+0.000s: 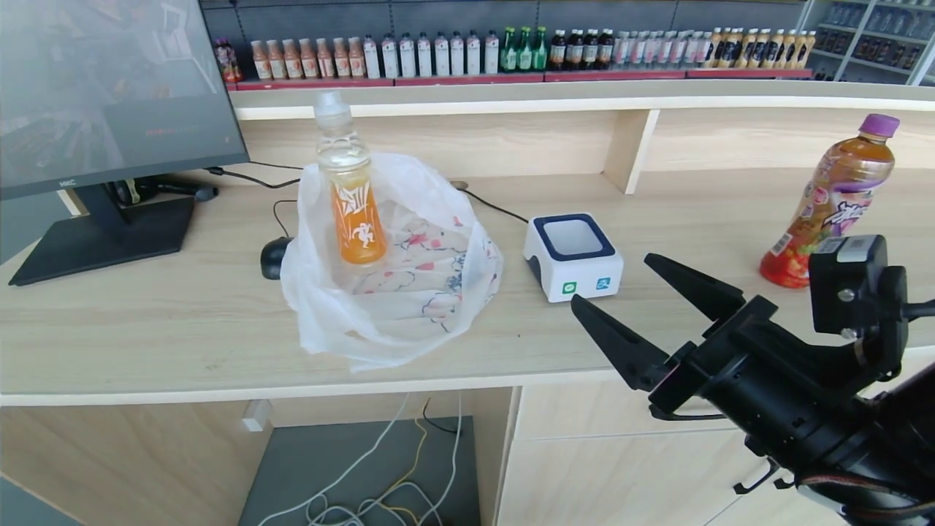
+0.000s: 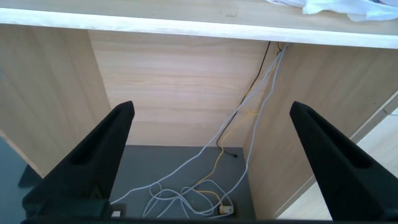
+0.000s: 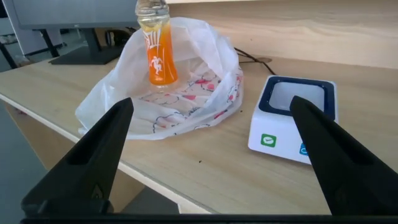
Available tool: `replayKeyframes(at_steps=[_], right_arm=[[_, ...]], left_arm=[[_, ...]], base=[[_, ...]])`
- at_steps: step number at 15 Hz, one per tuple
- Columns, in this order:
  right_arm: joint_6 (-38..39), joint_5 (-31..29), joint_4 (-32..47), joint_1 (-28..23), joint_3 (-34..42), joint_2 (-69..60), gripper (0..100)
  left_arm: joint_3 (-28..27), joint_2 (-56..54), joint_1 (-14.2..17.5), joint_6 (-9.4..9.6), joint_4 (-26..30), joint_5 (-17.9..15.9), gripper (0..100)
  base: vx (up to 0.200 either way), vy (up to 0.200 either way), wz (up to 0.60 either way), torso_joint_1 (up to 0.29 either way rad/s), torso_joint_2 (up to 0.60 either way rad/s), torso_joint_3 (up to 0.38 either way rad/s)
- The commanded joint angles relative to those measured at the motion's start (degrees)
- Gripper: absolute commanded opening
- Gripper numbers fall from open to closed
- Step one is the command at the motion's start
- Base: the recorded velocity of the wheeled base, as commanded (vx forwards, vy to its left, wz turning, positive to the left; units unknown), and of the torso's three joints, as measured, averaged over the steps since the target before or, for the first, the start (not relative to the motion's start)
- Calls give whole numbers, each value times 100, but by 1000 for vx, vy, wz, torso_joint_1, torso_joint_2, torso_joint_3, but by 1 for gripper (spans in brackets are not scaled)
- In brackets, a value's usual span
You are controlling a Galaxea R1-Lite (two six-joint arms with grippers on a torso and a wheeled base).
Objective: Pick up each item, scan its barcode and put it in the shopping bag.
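Orange-drink btl [image 1: 350,197], clear cap, orange label w/ white figure, stands upright inside the white printed shopping bag [image 1: 409,299] mid-counter. A 2nd btl [image 1: 833,201], purple cap, reddish drink, stands far right, well apart from it. Scanner [image 1: 573,256], white w/ dark-blue rim, sits just right of the bag, w/ mouse [image 1: 274,257] and monitor [image 1: 109,80] to its left. Right gripper [image 1: 611,280] hangs near the scanner's near-right side, jaws spread wide & empty; left gripper [image 2: 211,109], likewise open w/ nothing held, is below the counter [image 2: 186,25], facing cables [image 2: 205,186].
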Motion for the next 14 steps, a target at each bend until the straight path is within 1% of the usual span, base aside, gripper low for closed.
replayKeyframes(at_steps=[1,3,6,14], right_arm=[[2,1,-6,-2,16,-7,100],[2,1,-6,-2,25,-7,100],[11,10,-6,-2,166,-25,100],[20,10,-14,-2,271,-42,100]], left_arm=[[0,-2,4,-2,-8,1,100],[0,-2,4,-2,1,1,100],[0,-2,4,33,-8,1,100],[0,-2,4,16,-8,1,100]], base=[[0,-200,0,2,7,7],[0,-200,0,0,5,2],[0,0,0,0,0,0],[0,0,0,0,0,0]])
